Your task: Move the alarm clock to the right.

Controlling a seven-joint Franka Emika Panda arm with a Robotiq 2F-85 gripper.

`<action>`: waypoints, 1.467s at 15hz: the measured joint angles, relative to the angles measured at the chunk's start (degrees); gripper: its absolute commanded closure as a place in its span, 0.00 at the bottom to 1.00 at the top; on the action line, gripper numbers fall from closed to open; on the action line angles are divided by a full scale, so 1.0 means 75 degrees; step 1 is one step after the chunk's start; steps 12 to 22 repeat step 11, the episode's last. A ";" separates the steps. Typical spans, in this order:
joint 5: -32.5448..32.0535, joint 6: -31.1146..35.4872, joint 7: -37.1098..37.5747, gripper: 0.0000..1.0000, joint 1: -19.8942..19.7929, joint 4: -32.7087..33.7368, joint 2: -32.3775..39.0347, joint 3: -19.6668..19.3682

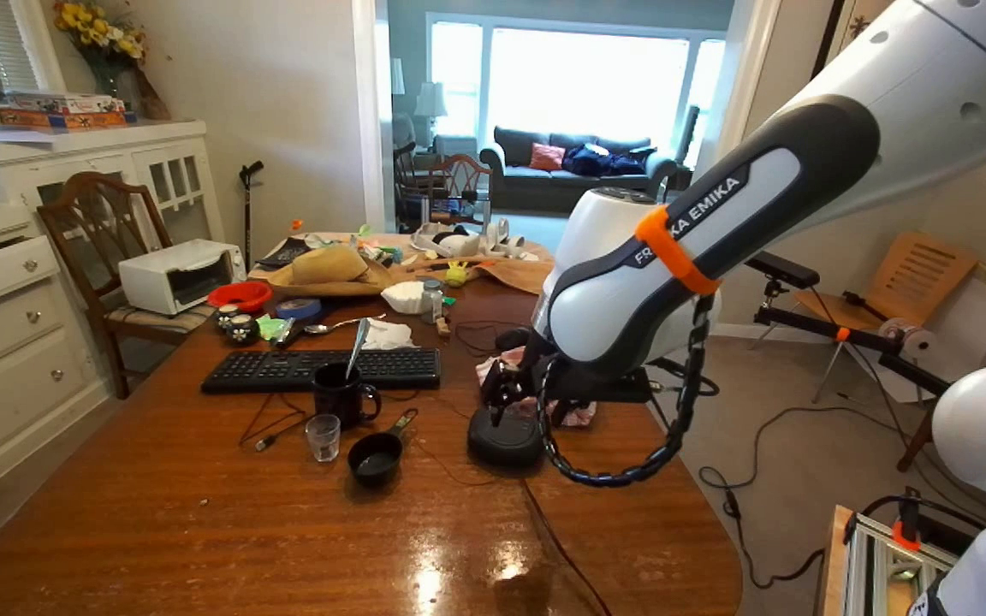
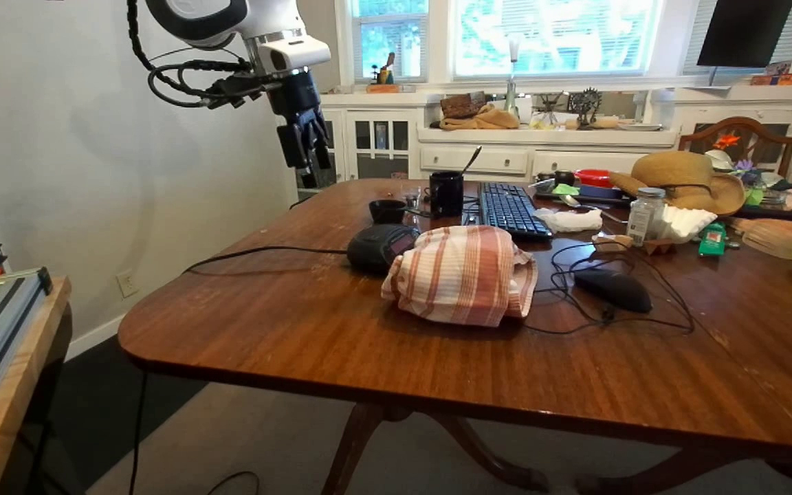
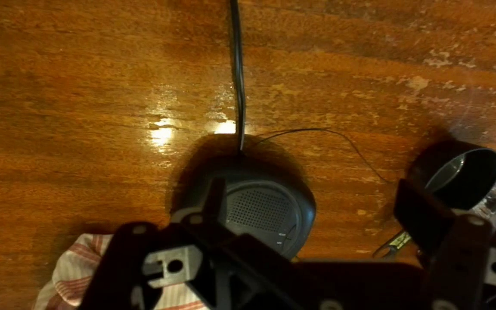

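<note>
- Up in the air, the claw hangs with its two fingers spread wide apart.
- The black alarm clock sits on the brown tabletop, just beside a striped cloth.
- A dark cord runs from the clock to the edge.
- In the wrist view, one finger hides a bit of the clock.
- A small black cup with a handle is near the clock, and a little clear glass is just beside the cup.
- A black mug stands by the keyboard.
</note>
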 measured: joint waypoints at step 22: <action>0.0438 -0.1011 -0.0927 0.00 0.2753 0.0221 -0.0292 -0.2650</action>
